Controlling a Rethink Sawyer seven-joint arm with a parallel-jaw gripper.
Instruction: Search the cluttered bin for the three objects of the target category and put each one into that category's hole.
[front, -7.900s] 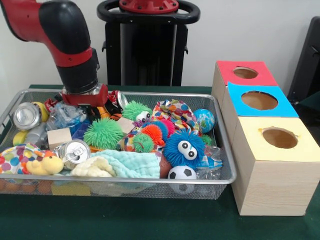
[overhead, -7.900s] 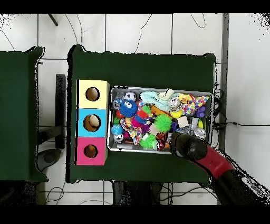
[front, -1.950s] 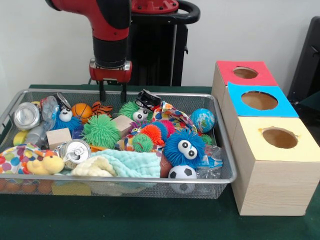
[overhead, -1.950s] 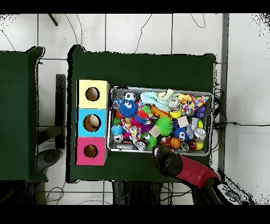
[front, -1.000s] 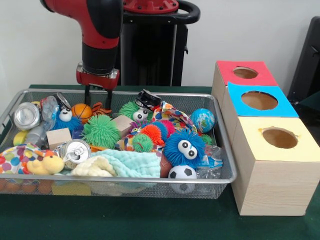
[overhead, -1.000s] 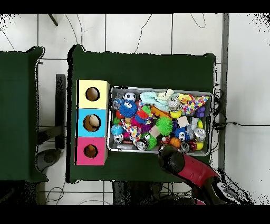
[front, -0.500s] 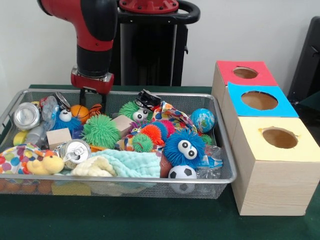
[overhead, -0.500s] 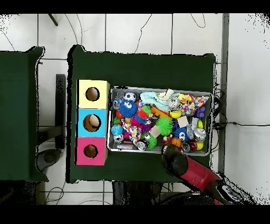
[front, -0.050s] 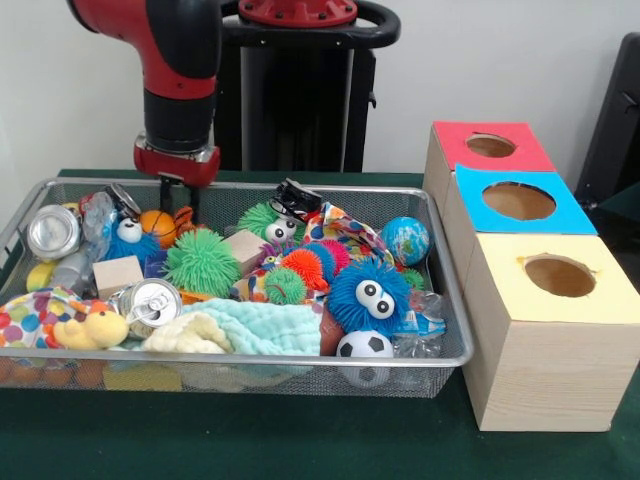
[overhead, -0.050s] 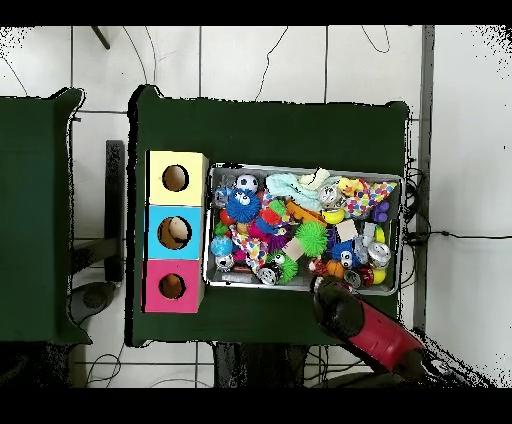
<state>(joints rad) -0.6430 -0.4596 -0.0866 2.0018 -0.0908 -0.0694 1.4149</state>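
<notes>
My gripper hangs open over the far left part of the wire bin, with nothing between its fingers. Just by it lie a small orange basketball and a tiger-striped toy; the fingertips are down beside them. Other balls in the bin are a globe ball at the far right and a soccer ball at the near rim. The red, blue and yellow hole boxes stand to the right. In the overhead view the arm hides the gripper at the bin's lower edge.
The bin is crowded with spiky puffer balls, green, orange and blue with eyes, two drink cans, wooden blocks, a pale cloth and a yellow duck. The robot pedestal stands behind.
The gripper has moved left along the bin's far side, from above the middle to beside the orange basketball, staying open. The toys have not moved in the last second.
</notes>
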